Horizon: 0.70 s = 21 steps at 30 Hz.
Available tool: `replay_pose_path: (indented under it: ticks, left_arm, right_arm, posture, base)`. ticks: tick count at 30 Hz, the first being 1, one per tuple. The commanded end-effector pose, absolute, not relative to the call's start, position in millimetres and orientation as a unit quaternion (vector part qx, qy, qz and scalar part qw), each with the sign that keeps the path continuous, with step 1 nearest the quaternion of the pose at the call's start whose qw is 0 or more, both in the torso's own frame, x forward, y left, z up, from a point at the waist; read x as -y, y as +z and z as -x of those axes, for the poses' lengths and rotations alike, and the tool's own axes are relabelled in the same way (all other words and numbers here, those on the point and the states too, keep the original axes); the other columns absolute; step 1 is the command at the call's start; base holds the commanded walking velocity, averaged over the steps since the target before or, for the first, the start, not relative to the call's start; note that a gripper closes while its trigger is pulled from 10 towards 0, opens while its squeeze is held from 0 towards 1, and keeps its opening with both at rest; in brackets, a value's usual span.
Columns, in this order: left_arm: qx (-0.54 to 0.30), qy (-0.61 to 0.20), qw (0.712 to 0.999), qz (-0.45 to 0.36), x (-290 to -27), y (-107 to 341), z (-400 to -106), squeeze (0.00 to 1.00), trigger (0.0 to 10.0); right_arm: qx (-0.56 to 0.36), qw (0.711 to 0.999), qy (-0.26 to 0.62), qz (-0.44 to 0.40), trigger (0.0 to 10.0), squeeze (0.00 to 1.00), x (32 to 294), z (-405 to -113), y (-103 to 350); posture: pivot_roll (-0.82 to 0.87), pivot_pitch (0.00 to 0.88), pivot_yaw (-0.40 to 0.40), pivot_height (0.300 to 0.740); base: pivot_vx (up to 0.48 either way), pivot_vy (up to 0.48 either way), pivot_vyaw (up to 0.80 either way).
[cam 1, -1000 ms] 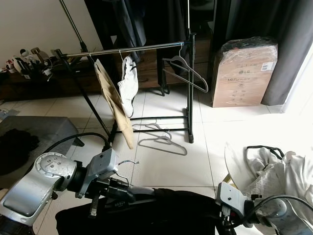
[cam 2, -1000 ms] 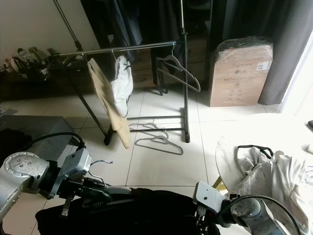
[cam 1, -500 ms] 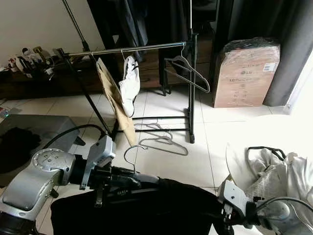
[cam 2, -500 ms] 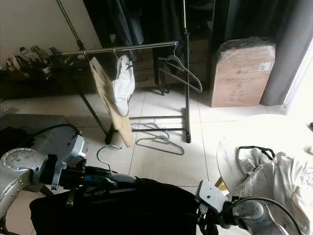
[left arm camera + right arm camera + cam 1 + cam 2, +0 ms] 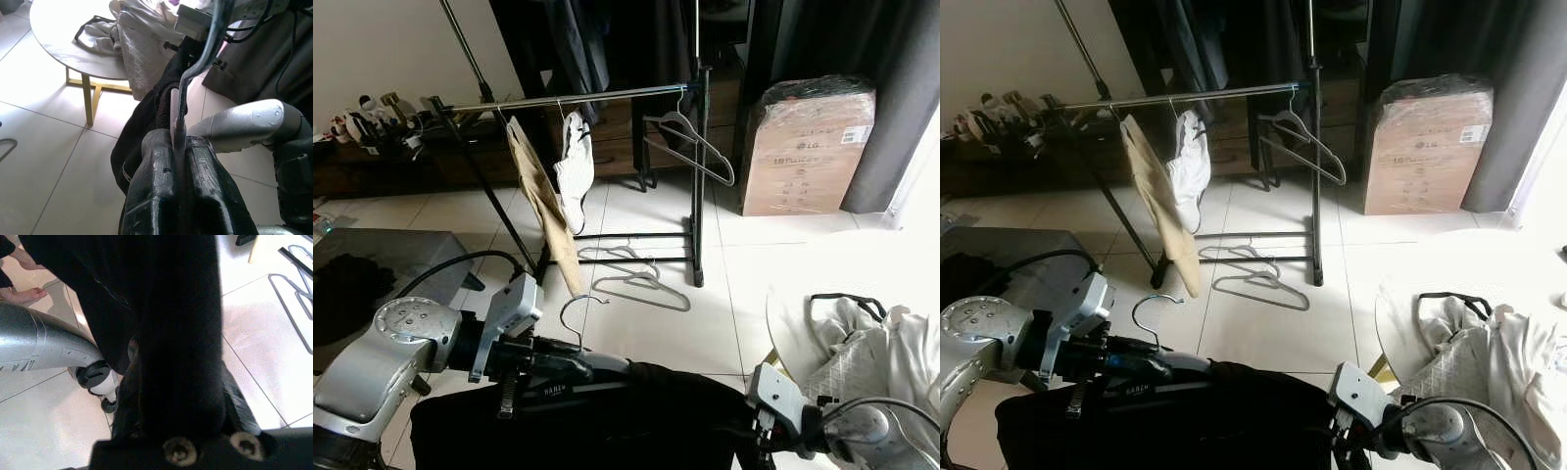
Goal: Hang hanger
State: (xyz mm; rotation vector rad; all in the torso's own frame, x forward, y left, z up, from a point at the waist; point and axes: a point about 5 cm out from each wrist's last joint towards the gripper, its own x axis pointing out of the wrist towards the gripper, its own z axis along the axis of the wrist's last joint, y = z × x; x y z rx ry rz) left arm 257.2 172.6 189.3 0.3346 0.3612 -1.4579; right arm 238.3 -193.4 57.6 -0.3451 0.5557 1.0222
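Left hand (image 5: 178, 147) clamped narrow on the wire neck of the hanger (image 5: 576, 315), fingers pressed together on it; hook stands up above the hand, low in front of the robot, well short of the rack rail (image 5: 570, 96). Black garment (image 5: 597, 421) draped over that hanger, spread between the two arms, lower edge cut off by the frame. Right hand (image 5: 176, 382) buried under the black cloth in its wrist view; cannot tell whether its fingers are spread or closed. Rail carries a tan garment (image 5: 544, 201) and a white garment (image 5: 575, 168) near its left end, and an empty grey hanger (image 5: 690, 142) at the right end, beside the upright post. Two more hangers (image 5: 636, 279) lie on the tiled floor (image 5: 656, 323) between the rack's feet. Cardboard box (image 5: 808, 147) stands on the floor right of the rack, wrapped in clear film, flaps shut, contents hidden; "LG" printed on its front, a small white label at the upper right corner too small to read. Round white bench (image 5: 793, 313) at the right, partly cut off, carries a heap of pale clothes (image 5: 871, 343) at its near edge, with a black strap on top. Small items along the dark shelf (image 5: 372, 162) at far left, too small to identify. Dark heap (image 5: 342, 289) on a grey padded bench at the left edge, unclear.
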Motion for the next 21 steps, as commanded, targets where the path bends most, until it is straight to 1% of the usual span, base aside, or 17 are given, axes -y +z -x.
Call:
replay_pose_path:
  ticks: [1,5,10,21]
  left_arm:
    - [-0.166,-0.647,0.719,-0.193,-180,195,-258,0.00,0.0]
    - [-0.178,-0.644,0.715,-0.205,-181,191,-258,0.00,0.0]
    - [-0.196,-0.643,0.709,-0.215,-184,186,-256,0.00,0.0]
    - [-0.196,-0.646,0.705,-0.217,-180,181,-255,0.00,0.0]
  right_arm:
    - [-0.241,0.827,0.480,0.166,10.0,1.00,194,-244,71]
    - [-0.239,0.822,0.486,0.177,10.0,1.00,193,-244,74]
    - [-0.218,0.833,0.478,0.173,10.0,1.00,193,-249,84]
    - [-0.204,0.831,0.487,0.173,10.0,1.00,186,-250,93]
  posture:
    - [-0.17,0.094,0.142,0.740]
    - [-0.17,0.096,0.142,0.740]
    - [-0.17,0.100,0.142,0.740]
    - [-0.17,0.103,0.143,0.740]
  base:
    - [0.000,0.000,0.00]
    - [0.000,0.000,0.00]
    - [0.000,0.000,0.00]
    - [0.000,0.000,0.00]
